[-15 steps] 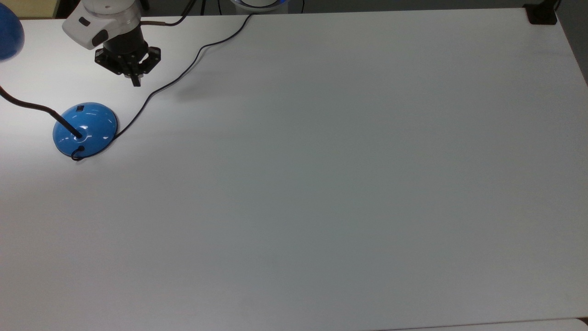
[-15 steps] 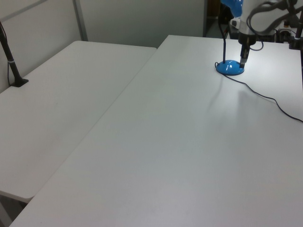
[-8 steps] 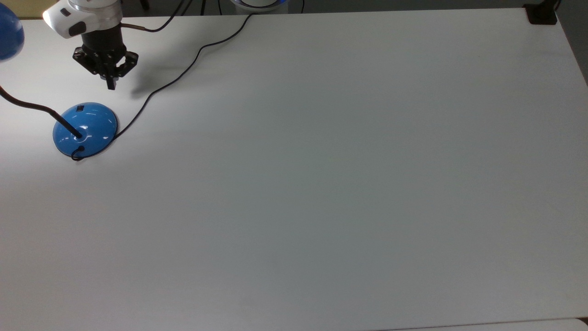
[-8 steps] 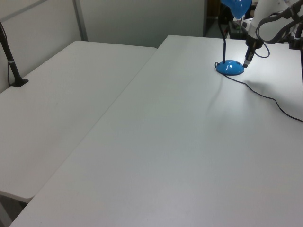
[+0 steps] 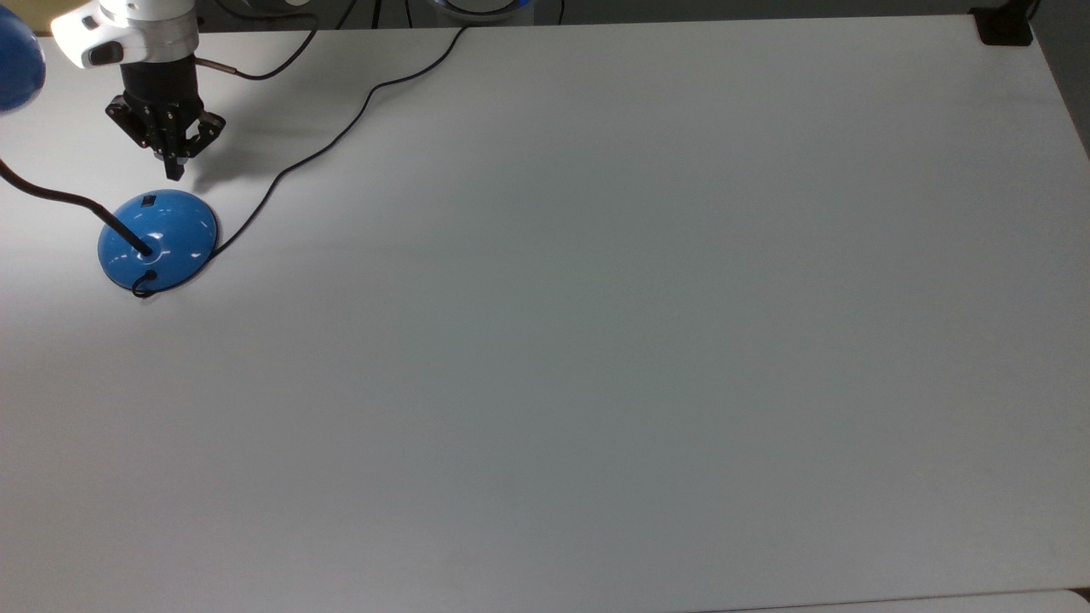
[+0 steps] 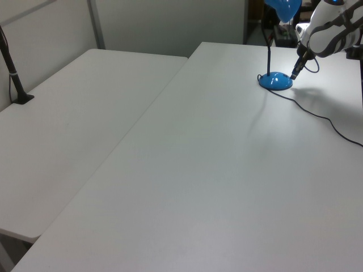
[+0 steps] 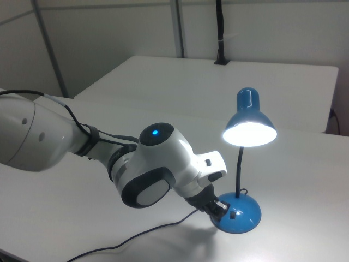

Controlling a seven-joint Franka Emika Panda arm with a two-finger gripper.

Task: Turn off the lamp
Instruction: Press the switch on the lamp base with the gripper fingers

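Blue desk lamp (image 7: pixel 244 164) with glossy dome base, thin black gooseneck and blue shade stands lit at the white table's (image 5: pixel 596 340) far corner, at the top view's left. My gripper (image 5: pixel 174 170) hovers just beside the base, fingers pressed together into one tip. Risk — the tip skids off the glossy dome or shoves the base instead of tripping the small black switch (image 5: pixel 149 202). No containers present.

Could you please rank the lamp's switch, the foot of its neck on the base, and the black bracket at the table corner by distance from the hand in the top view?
1. Switch, just below the hand.
2. Neck foot, mid-base.
3. Bracket, far right corner.
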